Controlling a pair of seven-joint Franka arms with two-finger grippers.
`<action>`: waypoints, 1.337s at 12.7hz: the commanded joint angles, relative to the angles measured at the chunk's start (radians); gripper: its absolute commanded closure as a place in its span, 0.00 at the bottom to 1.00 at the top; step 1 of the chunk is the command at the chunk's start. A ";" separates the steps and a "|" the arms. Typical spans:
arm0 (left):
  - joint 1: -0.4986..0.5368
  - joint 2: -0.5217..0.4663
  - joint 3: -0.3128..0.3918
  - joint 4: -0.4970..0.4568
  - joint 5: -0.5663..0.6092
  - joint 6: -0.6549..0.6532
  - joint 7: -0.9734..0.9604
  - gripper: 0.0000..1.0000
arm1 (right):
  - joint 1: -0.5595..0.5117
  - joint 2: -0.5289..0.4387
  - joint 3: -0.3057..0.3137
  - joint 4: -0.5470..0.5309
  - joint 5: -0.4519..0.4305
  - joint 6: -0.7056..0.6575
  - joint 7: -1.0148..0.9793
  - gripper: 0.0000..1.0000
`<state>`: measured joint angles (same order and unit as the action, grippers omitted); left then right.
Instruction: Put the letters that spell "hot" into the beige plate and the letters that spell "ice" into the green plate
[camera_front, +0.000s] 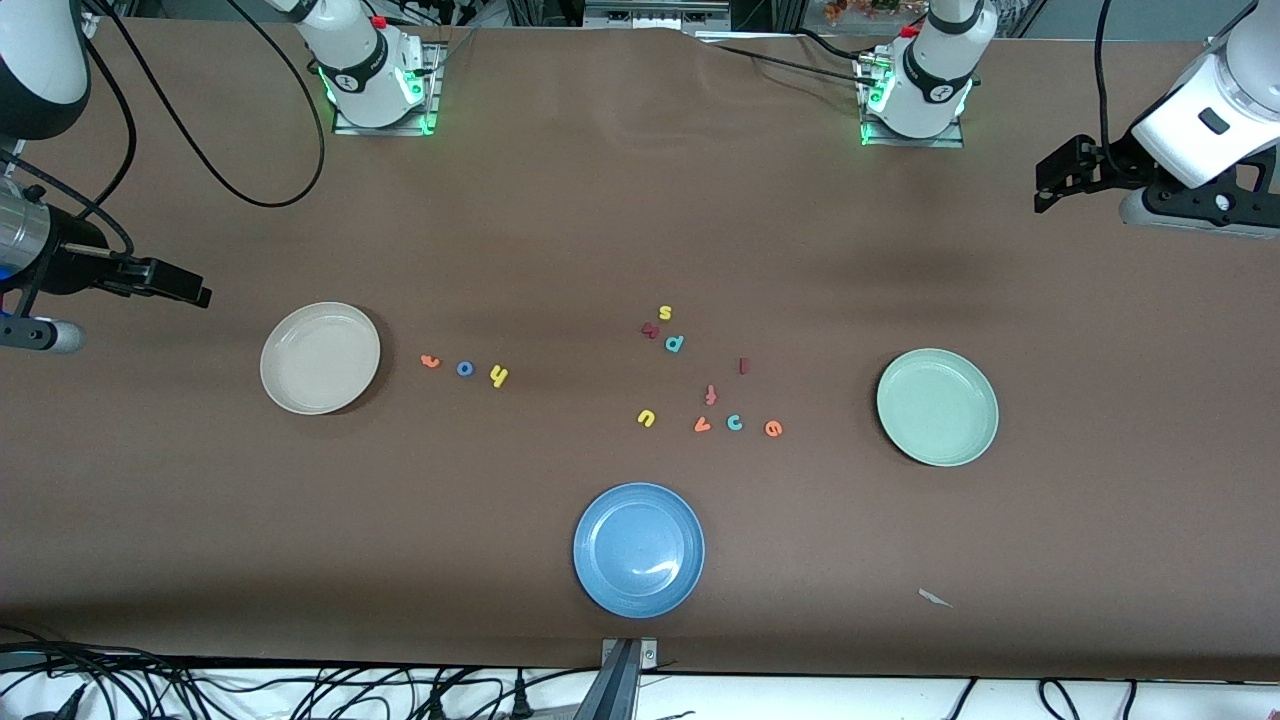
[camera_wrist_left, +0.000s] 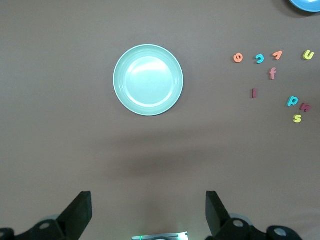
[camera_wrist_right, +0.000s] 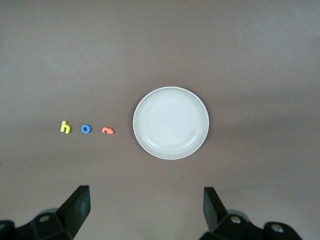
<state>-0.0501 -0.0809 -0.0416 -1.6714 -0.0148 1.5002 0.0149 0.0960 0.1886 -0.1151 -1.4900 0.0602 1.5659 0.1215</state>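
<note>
Here we see the yellow h (camera_front: 499, 376), blue o (camera_front: 465, 369) and orange t (camera_front: 430, 361) in a row on the table (camera_front: 600, 220), just beside the beige plate (camera_front: 320, 357). The dark red i (camera_front: 743, 366), teal c (camera_front: 735, 423) and orange e (camera_front: 772, 428) lie near the green plate (camera_front: 937, 407). Both plates hold no letters. The left pincer (camera_front: 1046, 190) and right pincer (camera_front: 195, 290) wait up high, fingers apart.

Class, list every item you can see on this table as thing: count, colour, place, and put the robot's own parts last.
beige plate: 1, cream, toward the right arm's end.
green plate: 1, mint, toward the left arm's end.
blue plate: 1, nearest the front camera.
t, o, h: orange, blue, yellow, in a row beside the beige plate.
i, c, e: dark red, teal, orange, mid-table.
other letters: 6, mixed, mid-table.
left gripper: open, over the table's end.
right gripper: open, waiting.
</note>
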 joint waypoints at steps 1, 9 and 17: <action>0.007 0.016 -0.001 0.035 -0.010 -0.024 0.013 0.00 | -0.001 -0.021 0.000 -0.012 -0.007 0.002 0.001 0.00; 0.018 0.020 0.000 0.039 -0.010 -0.037 0.011 0.00 | 0.033 -0.015 0.034 -0.001 -0.008 -0.003 0.128 0.00; 0.018 0.020 -0.003 0.039 -0.010 -0.055 0.010 0.00 | 0.211 0.173 0.054 -0.015 0.001 0.125 0.136 0.00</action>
<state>-0.0378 -0.0792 -0.0427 -1.6694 -0.0148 1.4735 0.0149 0.2741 0.3206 -0.0597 -1.5041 0.0603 1.6726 0.2629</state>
